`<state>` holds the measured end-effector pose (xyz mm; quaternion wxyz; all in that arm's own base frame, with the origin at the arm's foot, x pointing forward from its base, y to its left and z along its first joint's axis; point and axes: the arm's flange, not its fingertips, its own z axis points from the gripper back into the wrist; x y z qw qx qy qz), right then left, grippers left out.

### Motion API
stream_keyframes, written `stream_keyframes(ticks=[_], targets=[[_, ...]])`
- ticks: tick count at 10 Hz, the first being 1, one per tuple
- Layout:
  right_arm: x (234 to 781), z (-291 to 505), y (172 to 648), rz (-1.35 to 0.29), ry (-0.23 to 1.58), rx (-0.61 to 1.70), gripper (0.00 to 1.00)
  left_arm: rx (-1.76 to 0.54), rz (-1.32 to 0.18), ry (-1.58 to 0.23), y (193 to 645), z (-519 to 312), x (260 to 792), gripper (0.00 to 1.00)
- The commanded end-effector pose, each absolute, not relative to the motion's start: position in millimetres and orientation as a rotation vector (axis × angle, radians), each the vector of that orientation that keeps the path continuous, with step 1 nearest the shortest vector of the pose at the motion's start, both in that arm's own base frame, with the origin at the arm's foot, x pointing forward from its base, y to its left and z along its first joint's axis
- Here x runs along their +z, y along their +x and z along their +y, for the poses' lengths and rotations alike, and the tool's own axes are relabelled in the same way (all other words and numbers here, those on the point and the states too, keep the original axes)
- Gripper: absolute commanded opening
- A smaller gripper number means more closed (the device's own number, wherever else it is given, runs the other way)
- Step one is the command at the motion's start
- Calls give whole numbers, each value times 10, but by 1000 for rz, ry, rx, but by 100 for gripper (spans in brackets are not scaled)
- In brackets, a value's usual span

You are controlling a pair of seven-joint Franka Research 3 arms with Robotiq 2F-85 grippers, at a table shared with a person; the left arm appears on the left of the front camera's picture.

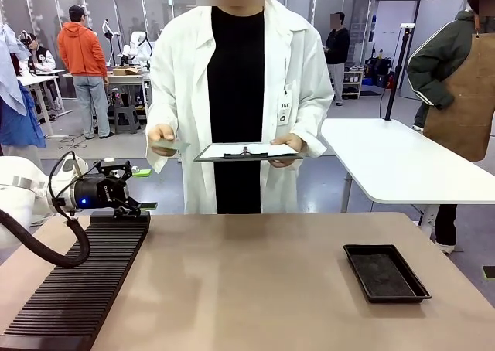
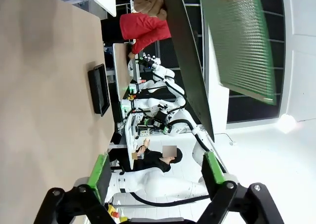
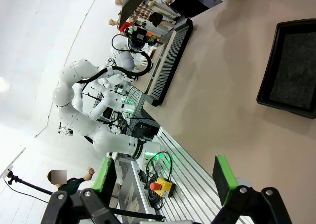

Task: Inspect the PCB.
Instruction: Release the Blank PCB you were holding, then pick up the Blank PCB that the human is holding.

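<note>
Item: PCB (image 1: 172, 144), thin green dotted board, off the table, pinched at one edge in the person's hand (image 1: 158, 137), beside the clipboard (image 1: 246, 151) carried in the other hand. Fittings: left gripper (image 1: 144, 189), pads spread and empty, over the far end of the black slotted rack (image 1: 77, 281), below the board and apart from it; right gripper (image 3: 163, 179), pads spread and empty, facing across the table toward the black tray (image 3: 291, 71). Hazards, as judged: a one-edge pinch may let the board tip or slip; a handover into such wide jaws could seat it askew or miss; a dropped board would strike the rack.
</note>
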<state>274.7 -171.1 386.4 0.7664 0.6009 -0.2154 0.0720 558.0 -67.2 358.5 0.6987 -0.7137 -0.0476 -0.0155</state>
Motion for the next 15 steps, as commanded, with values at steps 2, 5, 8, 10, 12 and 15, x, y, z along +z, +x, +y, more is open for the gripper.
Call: stream_keyframes(ticks=[2,5,8,10,12,15], targets=[[3864,-1722,2754,-487,1312,167,100,-35,-106,-1591,5580,-672,3585,100],[3864,-1722,2754,-487,1312,167,100,-35,-106,-1591,5580,-672,3585,100],[3864,-1722,2754,-487,1312,167,100,-35,-106,-1591,5580,-672,3585,100],[3864,-1722,2754,-487,1312,167,100,-35,-106,-1591,5580,-672,3585,100],[3864,-1722,2754,-487,1312,167,100,-35,-106,-1591,5580,-672,3585,100],[3864,-1722,2754,-487,1312,167,100,-33,-106,-1590,5577,-668,3580,100]])
